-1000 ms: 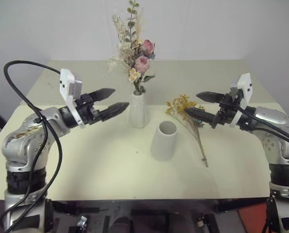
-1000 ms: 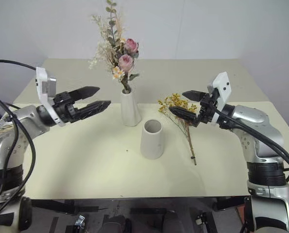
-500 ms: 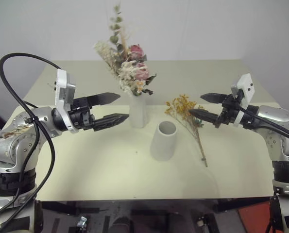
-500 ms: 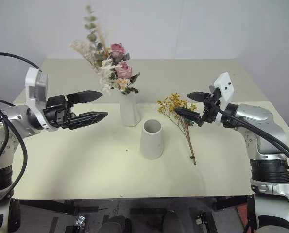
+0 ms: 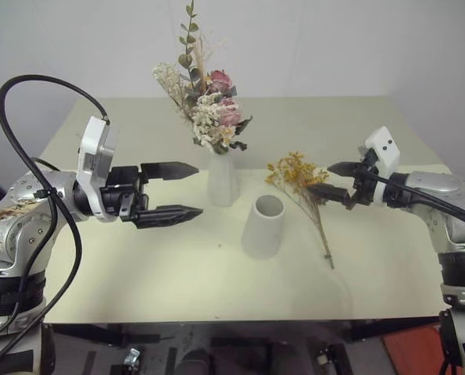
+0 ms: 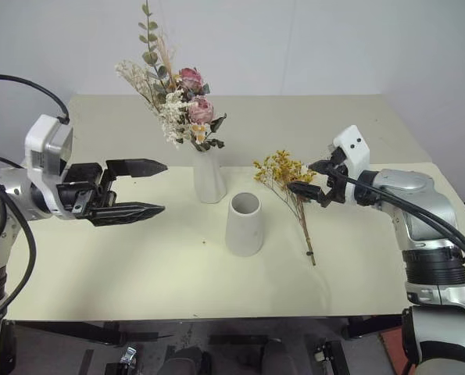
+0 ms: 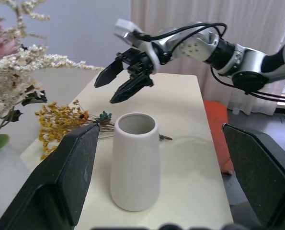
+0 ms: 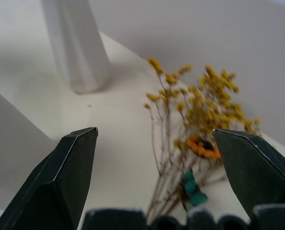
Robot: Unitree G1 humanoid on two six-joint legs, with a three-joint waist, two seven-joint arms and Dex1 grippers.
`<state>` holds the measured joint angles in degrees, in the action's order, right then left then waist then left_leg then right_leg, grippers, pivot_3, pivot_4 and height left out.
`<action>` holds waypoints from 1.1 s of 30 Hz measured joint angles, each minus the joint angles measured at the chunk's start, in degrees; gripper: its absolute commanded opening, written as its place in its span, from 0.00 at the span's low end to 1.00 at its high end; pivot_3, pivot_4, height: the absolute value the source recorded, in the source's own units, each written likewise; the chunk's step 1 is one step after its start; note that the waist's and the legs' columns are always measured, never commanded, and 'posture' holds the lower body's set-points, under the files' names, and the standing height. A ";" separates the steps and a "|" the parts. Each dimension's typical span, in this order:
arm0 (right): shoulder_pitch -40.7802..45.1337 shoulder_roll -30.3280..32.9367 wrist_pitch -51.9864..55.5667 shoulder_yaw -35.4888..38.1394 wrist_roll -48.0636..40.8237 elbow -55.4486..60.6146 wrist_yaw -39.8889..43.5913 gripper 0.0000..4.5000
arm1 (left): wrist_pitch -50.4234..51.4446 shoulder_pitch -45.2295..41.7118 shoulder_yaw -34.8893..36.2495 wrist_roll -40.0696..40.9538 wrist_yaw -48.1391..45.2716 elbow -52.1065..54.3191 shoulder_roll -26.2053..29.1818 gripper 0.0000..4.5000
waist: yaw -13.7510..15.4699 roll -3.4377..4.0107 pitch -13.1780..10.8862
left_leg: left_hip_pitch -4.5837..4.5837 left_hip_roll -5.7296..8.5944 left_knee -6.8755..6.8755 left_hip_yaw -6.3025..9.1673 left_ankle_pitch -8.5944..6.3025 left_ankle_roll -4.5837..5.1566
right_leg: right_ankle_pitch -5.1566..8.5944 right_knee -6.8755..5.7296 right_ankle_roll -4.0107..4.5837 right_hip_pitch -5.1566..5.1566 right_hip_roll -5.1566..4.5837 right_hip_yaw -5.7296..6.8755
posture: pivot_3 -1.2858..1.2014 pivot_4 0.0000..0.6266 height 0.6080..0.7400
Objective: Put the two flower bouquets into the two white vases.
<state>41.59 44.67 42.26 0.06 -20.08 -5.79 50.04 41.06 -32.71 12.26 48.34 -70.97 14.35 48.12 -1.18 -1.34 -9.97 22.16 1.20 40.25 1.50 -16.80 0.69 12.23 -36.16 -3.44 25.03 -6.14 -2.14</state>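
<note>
The cream-white bouquet point(image 5: 209, 109) with pink blooms stands in the tall slim vase point(image 5: 222, 180), leaning a little to the left. In front of it and to the right, the shorter wide-mouthed vase point(image 5: 263, 226) stands upright with nothing in it. The yellow-orange bouquet point(image 5: 298, 173) lies flat on the table to that vase's right, its thin stems point(image 5: 324, 242) pointing toward the front. My right gripper point(image 5: 320, 177) hovers open just over the yellow flower heads point(image 8: 199, 110). My left gripper point(image 5: 198, 189) is open, level, and holds nothing, a short way left of the tall vase.
The cream table point(image 5: 177, 273) has free room in front of the vases and along its back. A black cable point(image 5: 29, 82) arcs over my left arm. A white wall lies behind the table, and an orange patch point(image 5: 408, 344) shows on the floor at the right.
My left gripper drew back to the left, away from the tall vase. The cream-white bouquet swayed and settled leaning left. My right gripper sank toward the yellow flower heads.
</note>
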 measured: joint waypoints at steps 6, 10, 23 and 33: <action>2.21 0.12 7.31 -4.57 3.54 -3.05 -1.60 1.00 | -1.02 0.00 -0.20 -0.09 -1.68 -0.20 0.04 0.99 | -0.03 0.00 0.00 | 0.02 -0.01 0.00 -0.01 -0.01 0.02 | 0.00 0.00 0.00 0.00 0.01 0.00 | 0.52 0.24 1.00; 2.87 0.09 10.25 -8.12 5.45 -4.44 -1.52 1.00 | -1.06 0.00 -0.23 -0.10 -1.75 -0.18 0.05 0.99 | -0.06 0.00 0.00 | 0.03 -0.01 0.00 -0.02 -0.02 0.03 | 0.00 -0.01 0.00 0.00 0.01 0.01 | 0.52 0.24 1.00; 4.62 -3.82 8.20 -14.78 12.38 -12.79 -1.59 1.00 | -1.06 0.22 -0.27 -0.08 -1.71 0.07 0.47 0.99 | -0.89 -0.02 0.01 | -0.04 -0.03 0.01 0.01 -0.01 0.01 | 0.00 0.01 0.00 -0.01 0.02 -0.01 | 0.52 0.24 1.00; 5.28 -6.66 5.35 -13.67 15.01 -15.02 -4.09 0.32 | -1.10 0.31 -0.25 -0.07 -1.68 0.22 0.81 1.00 | -1.44 -0.08 0.05 | -0.15 -0.08 -0.02 0.09 -0.01 0.01 | 0.00 -0.02 0.01 -0.07 0.08 -0.06 | 0.52 0.24 1.00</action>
<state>46.86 38.01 47.61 -13.62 -5.07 -20.81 45.96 39.96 -32.41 12.00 48.27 -72.65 14.58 48.93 -2.62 -1.42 -9.92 22.01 1.12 40.23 1.59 -16.81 0.70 12.23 -36.18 -3.44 24.96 -6.07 -2.20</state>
